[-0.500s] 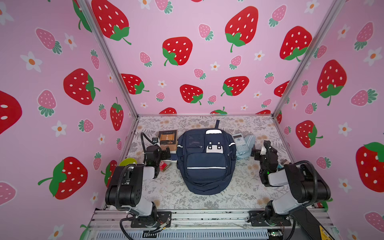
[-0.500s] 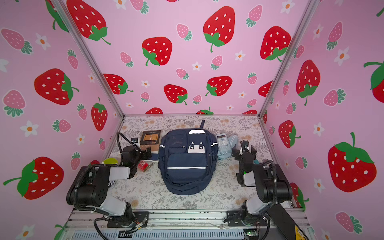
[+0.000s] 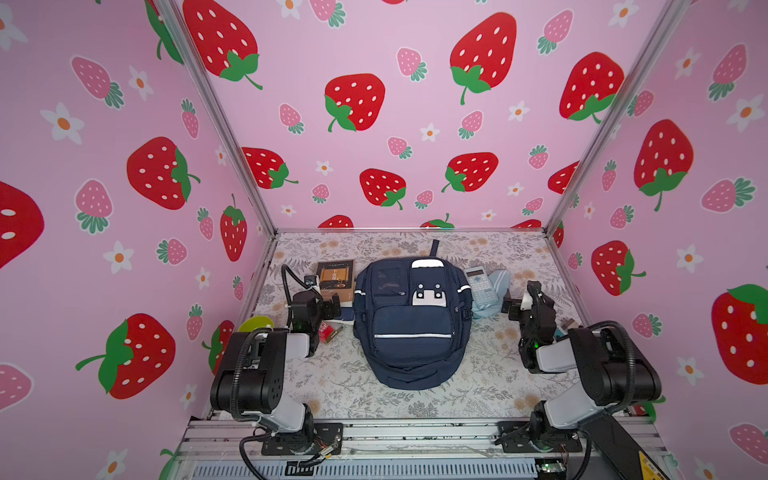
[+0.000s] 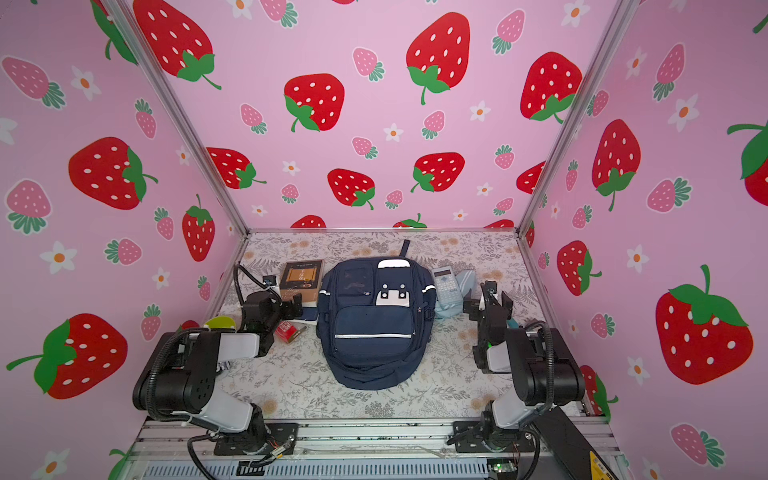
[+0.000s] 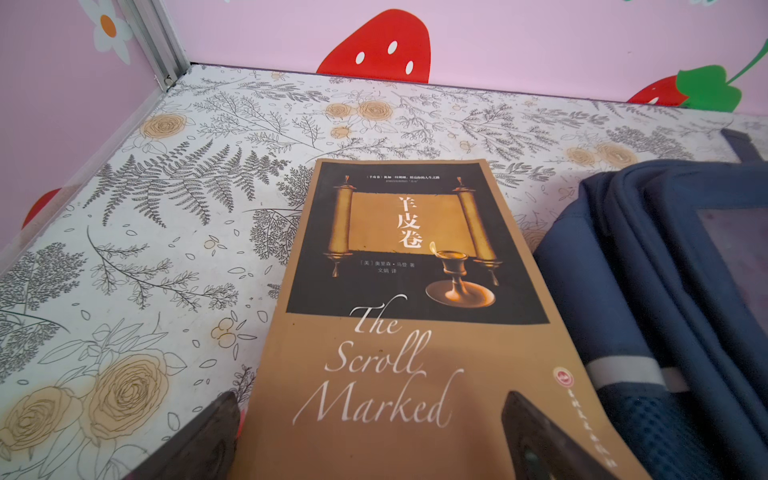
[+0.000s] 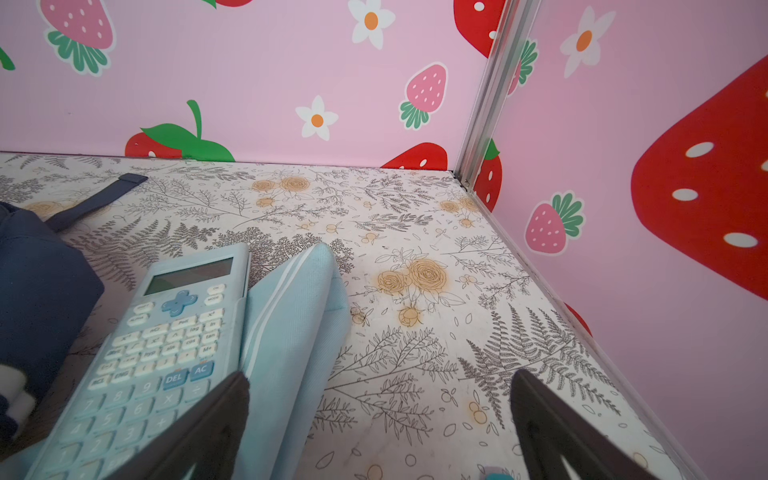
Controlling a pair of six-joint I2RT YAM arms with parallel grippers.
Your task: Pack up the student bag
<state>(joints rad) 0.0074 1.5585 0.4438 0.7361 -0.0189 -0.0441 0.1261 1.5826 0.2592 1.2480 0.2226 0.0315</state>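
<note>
The student bag (image 3: pixel 411 328), a large navy blue fabric backpack with thin white stripes and a white-and-navy patch, lay front side up in the middle of the floral-printed surface (image 3: pixel 340 374). Its top loop pointed toward the back wall.

Just left of the bag lay a tan and black paperback book (image 5: pixel 399 324). Only the left wrist view made the cover legible. It read "The Scroll Marked" in white script, with the Chinese title "羊皮卷" on a painted golden scroll beside an oil lamp, and a small red round seal near one corner. In both top views that lettering was too small to read. The left end effector (image 5: pixel 370 440) sat over the book's near end, its jaws spread wide and gripping nothing.

To the right of the bag, a pale blue scientific calculator (image 6: pixel 166 345) rested partly on a pale blue fabric pouch (image 6: pixel 299 332) with a white stripe. The right wrist view showed keys marked "DEL" and "AC"; the smaller key labels were blurred. The right end effector (image 6: pixel 380 415) was also wide open and empty, just beside the pouch.

Only the top views showed a small red box (image 3: pixel 328 331) between the left arm and the bag, its print unreadable. They also showed a yellow-green round object (image 3: pixel 255 323) half hidden behind that arm.
</note>
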